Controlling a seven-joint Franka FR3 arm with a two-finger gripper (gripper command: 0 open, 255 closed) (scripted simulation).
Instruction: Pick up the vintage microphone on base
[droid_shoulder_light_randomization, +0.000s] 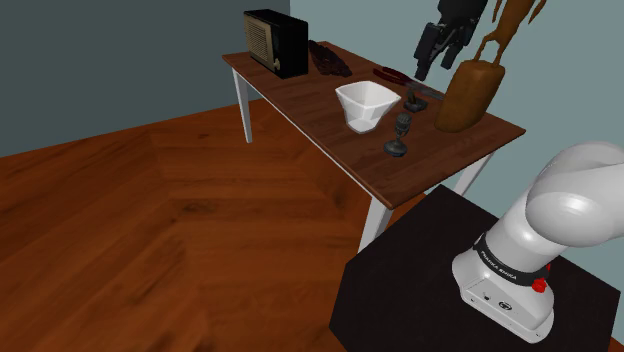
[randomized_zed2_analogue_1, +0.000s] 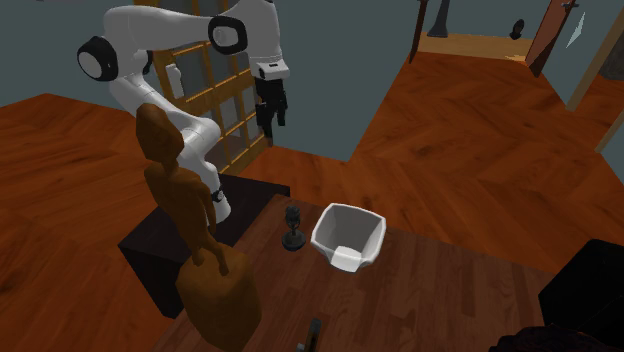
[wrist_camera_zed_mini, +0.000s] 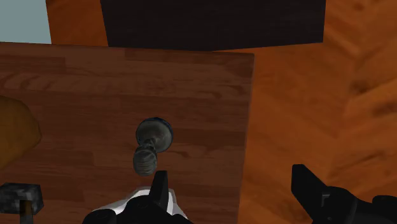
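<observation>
Gripper (droid_shoulder_light_randomization: 427, 68) hangs high over the table near the single white bowl (droid_shoulder_light_randomization: 362, 103), fingers wide apart, clasping nothing. One vintage microphone (droid_shoulder_light_randomization: 397, 134) stands just beside that bowl, long axis vertical, head pointing straight up over its round base. One wooden figure (droid_shoulder_light_randomization: 470, 90) stands near the bowl.

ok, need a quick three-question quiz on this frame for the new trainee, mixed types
1. True or false: the gripper is shut on the microphone.
2. Which stands closest to the microphone? A) white bowl B) black radio C) wooden figure
3. One word: is the microphone upright or lying down?

Key: 1 false, the fingers stand open, well above the table; 2 A; 3 upright.
</observation>
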